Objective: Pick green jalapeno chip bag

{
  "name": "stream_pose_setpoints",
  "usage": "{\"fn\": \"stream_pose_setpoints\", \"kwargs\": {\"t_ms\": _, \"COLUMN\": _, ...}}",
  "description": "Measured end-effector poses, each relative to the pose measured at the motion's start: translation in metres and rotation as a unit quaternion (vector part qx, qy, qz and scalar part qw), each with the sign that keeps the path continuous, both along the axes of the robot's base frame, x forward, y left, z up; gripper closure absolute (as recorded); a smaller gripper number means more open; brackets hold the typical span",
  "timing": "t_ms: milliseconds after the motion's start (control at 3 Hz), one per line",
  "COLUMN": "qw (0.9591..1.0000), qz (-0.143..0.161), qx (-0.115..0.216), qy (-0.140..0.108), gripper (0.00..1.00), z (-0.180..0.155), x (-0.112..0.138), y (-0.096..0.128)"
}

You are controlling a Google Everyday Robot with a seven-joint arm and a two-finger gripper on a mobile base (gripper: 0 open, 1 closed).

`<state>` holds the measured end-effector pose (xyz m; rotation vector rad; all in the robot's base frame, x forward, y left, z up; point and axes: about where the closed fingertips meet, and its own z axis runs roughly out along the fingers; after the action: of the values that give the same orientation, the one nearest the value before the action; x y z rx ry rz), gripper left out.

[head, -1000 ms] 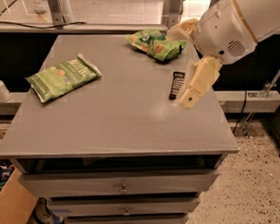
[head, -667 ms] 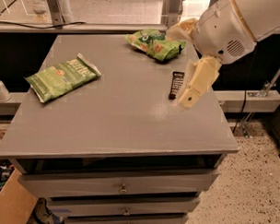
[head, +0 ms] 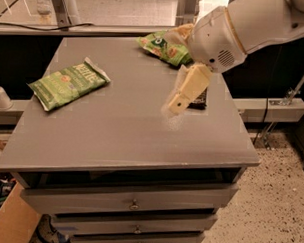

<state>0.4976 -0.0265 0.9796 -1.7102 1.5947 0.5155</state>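
The gripper (head: 178, 102) hangs over the right half of the grey tabletop (head: 116, 135), slanting down and to the left from the white rounded arm housing (head: 220, 38); whether it is spread or closed cannot be told from this angle, and nothing shows in its grasp. The green jalapeno chip bag (head: 68, 84) lies flat near the tabletop's left edge, well apart from the gripper, its white lettering facing up. A brighter green bag (head: 162, 48) sits crumpled at the far edge, partly behind the arm. A black bar (head: 200, 99) lies just behind the gripper, near the right edge. Grey drawers (head: 134, 203) stack below the tabletop.
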Motion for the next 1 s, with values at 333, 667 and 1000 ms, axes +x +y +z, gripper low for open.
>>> {"fn": "stream_pose_setpoints", "kwargs": {"t_ms": 333, "qw": 0.9984, "qz": -0.022, "qx": 0.047, "qy": -0.023, "gripper": 0.0, "z": -0.006, "x": 0.052, "y": 0.053}}
{"fn": "stream_pose_setpoints", "kwargs": {"t_ms": 667, "qw": 0.9971, "qz": -0.037, "qx": 0.056, "qy": -0.035, "gripper": 0.0, "z": -0.015, "x": 0.092, "y": 0.089}}
{"fn": "stream_pose_setpoints", "kwargs": {"t_ms": 1000, "qw": 0.9972, "qz": -0.042, "qx": 0.052, "qy": -0.032, "gripper": 0.0, "z": -0.041, "x": 0.13, "y": 0.128}}
